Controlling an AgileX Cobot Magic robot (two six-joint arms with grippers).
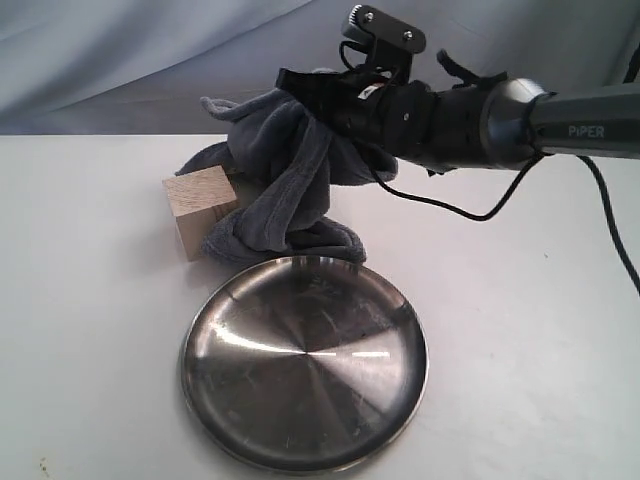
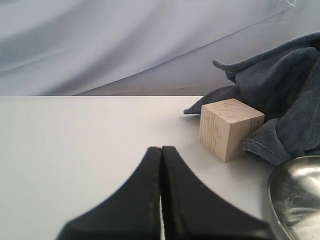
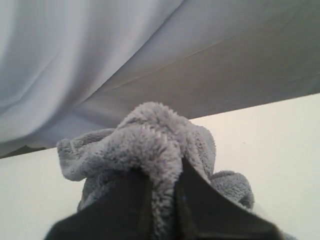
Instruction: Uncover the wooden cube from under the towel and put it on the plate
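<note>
White table (image 1: 90, 350) holds plate (image 1: 300, 370), wooden cube (image 1: 203, 208) just behind plate's left edge, towel (image 1: 290, 200) bottom folds directly behind plate.

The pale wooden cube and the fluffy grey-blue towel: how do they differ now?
The pale wooden cube is hard, sharp-edged and grained; the fluffy dark grey-blue towel is soft and crumpled. The cube stands free on the white table; the towel is gripped by the right hand and hangs raised, its lower folds on the table. Both touch the table beside the round shiny steel plate.

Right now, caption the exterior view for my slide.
Right claw holds the grey-blue fleece towel bunched up, wooden cube exposed beside it, stainless-steel plate in front.
</note>
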